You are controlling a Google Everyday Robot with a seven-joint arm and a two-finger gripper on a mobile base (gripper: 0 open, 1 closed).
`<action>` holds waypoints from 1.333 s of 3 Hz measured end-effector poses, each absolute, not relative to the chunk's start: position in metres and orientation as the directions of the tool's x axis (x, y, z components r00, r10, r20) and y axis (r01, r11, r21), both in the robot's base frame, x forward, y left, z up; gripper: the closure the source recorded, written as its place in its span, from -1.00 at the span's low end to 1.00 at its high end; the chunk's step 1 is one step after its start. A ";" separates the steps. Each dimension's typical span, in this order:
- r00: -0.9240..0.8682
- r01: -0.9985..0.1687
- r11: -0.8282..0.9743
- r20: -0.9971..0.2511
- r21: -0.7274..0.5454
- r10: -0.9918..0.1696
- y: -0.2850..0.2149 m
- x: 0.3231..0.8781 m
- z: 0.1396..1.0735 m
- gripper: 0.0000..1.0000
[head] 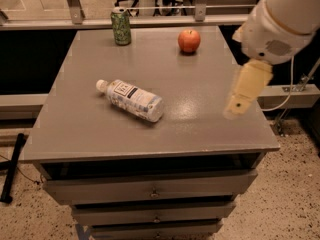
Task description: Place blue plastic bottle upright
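The blue plastic bottle (131,100) is a clear bottle with a white cap and a white label. It lies on its side on the grey table top (100,134), left of centre, with the cap pointing to the far left. My gripper (236,108), cream-coloured, hangs from the white arm (280,24) above the right part of the table. It is well to the right of the bottle and apart from it, holding nothing.
A green drink can (120,26) stands at the back left of the table. A red apple (189,40) sits at the back, right of centre. Drawers (150,191) run below the table front. A railing (150,9) runs behind.
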State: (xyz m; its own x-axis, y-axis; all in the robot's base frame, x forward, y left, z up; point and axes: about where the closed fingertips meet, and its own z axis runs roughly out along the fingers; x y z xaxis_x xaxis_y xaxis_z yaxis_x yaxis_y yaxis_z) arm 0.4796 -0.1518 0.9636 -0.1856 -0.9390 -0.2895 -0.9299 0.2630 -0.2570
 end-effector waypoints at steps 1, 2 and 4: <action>-0.210 -0.925 0.301 -0.347 -0.232 -0.914 -0.095 0.513 0.948 -1.00; -0.252 -0.920 0.345 -0.393 -0.184 -0.884 -0.044 0.534 0.931 -1.00; -0.343 -0.911 0.408 -0.443 -0.058 -0.828 0.043 0.545 0.902 -1.00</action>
